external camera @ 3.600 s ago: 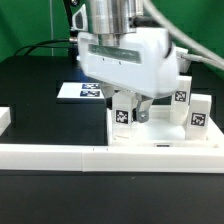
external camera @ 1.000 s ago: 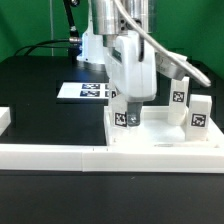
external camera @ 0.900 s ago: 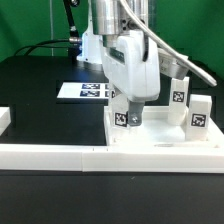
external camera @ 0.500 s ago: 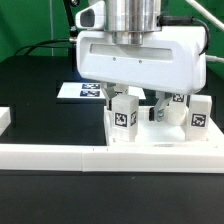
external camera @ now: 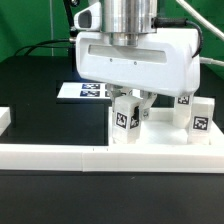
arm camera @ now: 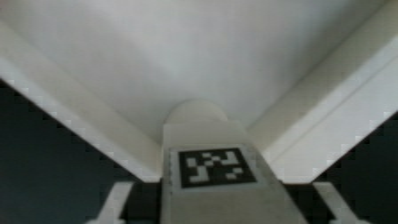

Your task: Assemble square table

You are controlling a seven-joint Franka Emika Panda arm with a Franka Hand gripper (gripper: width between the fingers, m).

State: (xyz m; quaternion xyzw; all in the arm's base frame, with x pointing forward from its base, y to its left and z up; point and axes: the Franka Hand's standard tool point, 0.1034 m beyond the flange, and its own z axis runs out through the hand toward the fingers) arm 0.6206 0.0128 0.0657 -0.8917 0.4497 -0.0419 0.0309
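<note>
The gripper (external camera: 135, 103) hangs low over the square table's white slab (external camera: 160, 140), which lies on the black tabletop (external camera: 40, 85) against the long white border wall (external camera: 60, 152). A small white tagged leg (external camera: 125, 117) stands slightly tilted under the gripper body, and the jaws appear to have closed on it, with the fingers showing at its sides below the broad white housing in the exterior view. In the wrist view the same leg (arm camera: 214, 150) sits centred between the 2 jaws, its tag facing the camera. 2 more legs stand on the slab towards the exterior view's right: one (external camera: 184, 105) partly behind the gripper, the other (external camera: 202, 122) near the slab's edge. The marker board (external camera: 80, 91) lies flat behind, well apart from the slab.
</note>
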